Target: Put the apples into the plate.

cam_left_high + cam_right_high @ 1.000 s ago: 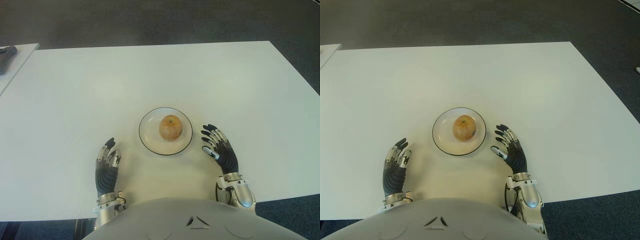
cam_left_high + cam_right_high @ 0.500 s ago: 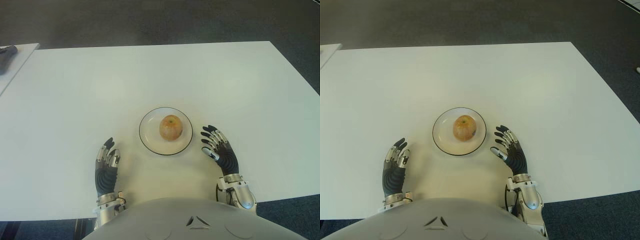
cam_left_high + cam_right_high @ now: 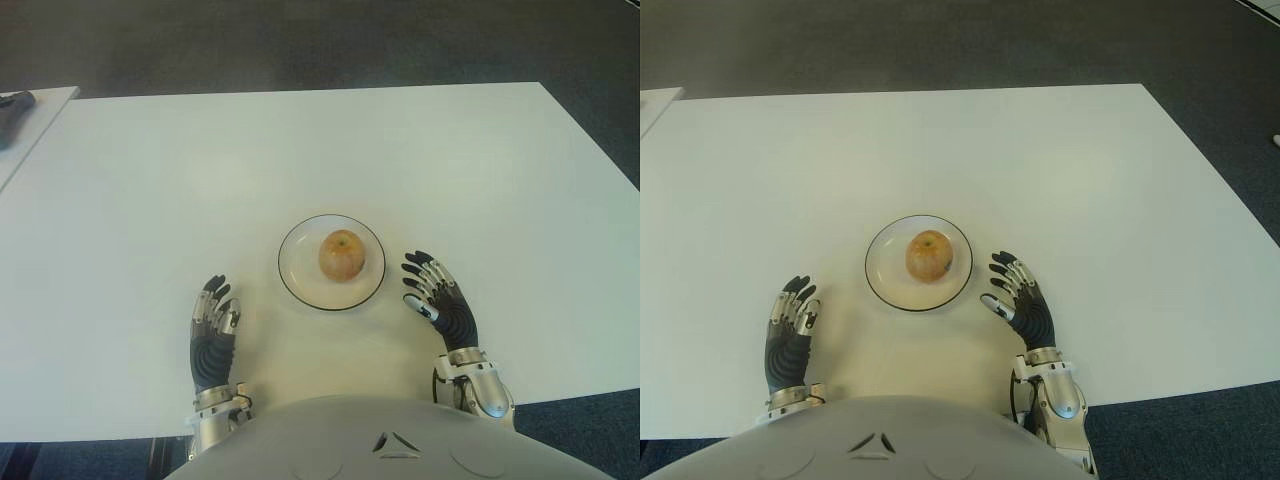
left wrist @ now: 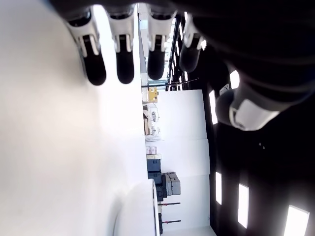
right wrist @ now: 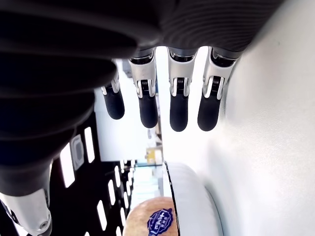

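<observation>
left eye view | apple [image 3: 341,255] upright on plate [image 3: 296,283], stem up | left hand [image 3: 212,335], right hand [image 3: 440,304] spread, empty

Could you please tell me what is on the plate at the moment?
One apple sits on the plate. The plate surface beneath the apple is hidden.

White table [image 3: 420,150]; plate [image 3: 296,284] near middle, seemingly flat.
</observation>
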